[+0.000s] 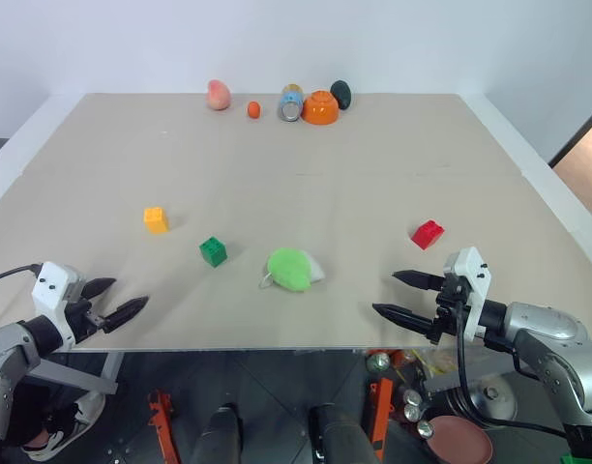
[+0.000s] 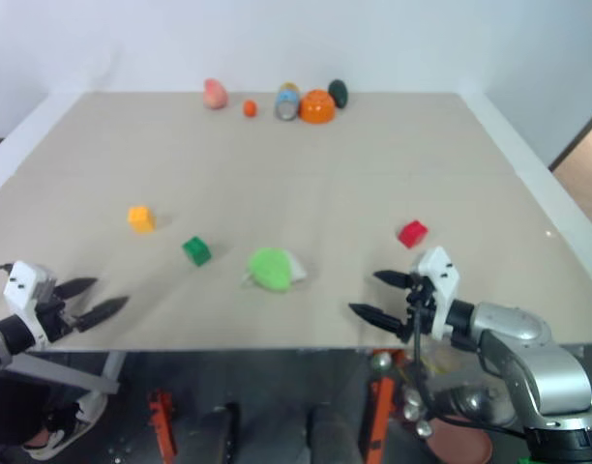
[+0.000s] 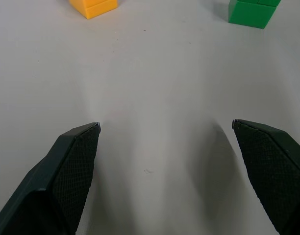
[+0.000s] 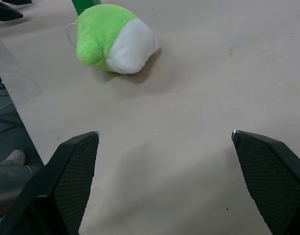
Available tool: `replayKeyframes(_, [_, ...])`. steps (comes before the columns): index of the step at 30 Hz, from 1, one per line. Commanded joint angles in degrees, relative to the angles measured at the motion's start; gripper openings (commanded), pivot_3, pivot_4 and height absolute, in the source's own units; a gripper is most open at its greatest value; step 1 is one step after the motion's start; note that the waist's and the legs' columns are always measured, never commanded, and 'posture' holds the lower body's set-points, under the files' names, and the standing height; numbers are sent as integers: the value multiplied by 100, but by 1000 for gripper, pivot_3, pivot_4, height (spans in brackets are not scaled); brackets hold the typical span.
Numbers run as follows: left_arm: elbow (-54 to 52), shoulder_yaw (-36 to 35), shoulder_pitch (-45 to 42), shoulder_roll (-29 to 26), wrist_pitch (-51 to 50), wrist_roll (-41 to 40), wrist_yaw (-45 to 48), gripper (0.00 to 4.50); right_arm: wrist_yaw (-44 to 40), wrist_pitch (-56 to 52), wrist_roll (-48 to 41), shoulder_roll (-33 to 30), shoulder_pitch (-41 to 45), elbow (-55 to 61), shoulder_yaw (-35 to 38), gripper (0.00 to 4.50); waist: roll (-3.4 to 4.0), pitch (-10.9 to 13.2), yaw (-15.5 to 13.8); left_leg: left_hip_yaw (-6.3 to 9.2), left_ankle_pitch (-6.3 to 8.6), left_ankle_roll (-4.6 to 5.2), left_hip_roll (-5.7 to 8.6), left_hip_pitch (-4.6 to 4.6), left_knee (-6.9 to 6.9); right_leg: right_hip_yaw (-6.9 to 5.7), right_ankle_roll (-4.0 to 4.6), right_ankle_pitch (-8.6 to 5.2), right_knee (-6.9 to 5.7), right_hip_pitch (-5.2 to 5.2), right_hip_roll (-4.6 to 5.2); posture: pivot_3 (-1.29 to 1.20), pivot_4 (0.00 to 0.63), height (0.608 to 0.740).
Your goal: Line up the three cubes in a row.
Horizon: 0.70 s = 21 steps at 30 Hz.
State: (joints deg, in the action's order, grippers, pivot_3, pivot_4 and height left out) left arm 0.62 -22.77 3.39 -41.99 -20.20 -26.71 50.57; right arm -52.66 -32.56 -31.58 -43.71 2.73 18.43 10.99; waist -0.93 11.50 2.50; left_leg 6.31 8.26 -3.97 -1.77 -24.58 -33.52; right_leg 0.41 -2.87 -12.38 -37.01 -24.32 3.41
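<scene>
On the table (image 1: 393,155): yellow-orange cube (image 1: 156,219) left, green cube (image 1: 213,251) near it, red cube (image 1: 428,234) well apart to the right. My left claw (image 1: 117,300) and right claw (image 1: 400,296) both spread wide, holding nothing, at the near edge.

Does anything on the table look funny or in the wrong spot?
Nothing is spilled or broken. The fuzzy green-and-white ball sits among the scattered cubes, between the green cube and the red cube, where a row might go. The yellow-orange cube lies apart.
</scene>
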Motion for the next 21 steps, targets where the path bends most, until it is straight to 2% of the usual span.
replayKeyframes(1, [-228, 18, -318, -110, 50, -285, 348, 4457, -64, 103, 70, -43, 384, 63, -184, 4500, 0, 0, 0, 0, 0, 0, 0, 0, 0, 0, 0, 0, 0, 0, 0, 0, 150, 738])
replayKeyframes(4, [-603, 135, -803, -145, 39, -733, 873, 4457, -138, 160, 185, 56, 1099, 25, -631, 4500, -2, 2, 2, 0, -1, 1, -1, -4, -10, -2, 2, 5, -1, -2, -1, 0, 150, 738])
replayKeyframes(9, [-1432, 584, -950, -335, -206, -1001, 1426, 4457, -587, 395, 378, 149, 1905, -350, -1244, 4500, -5, -2, 11, -8, -3, 0, -3, 0, -14, 3, -2, 5, 0, 10, 0, 0, 150, 738])
replayKeyframes(16, [-1996, 1220, -948, -641, -208, -797, 1886, 4457, -1184, 981, 977, 589, 3012, -1587, -2099, 4500, -5, -1, 24, -10, 1, -3, -9, -5, -6, 16, -26, -8, -4, 3, -16, 0, 150, 738])
replayKeyframes(21, [-2075, 1383, -945, -654, -119, -667, 1862, 4457, -1481, 1497, 1444, 1086, 3705, -2687, -2535, 4500, -4, -1, 24, -10, -1, -2, -12, -1, -7, 19, -24, -3, -6, 5, -20, 0, 150, 738])
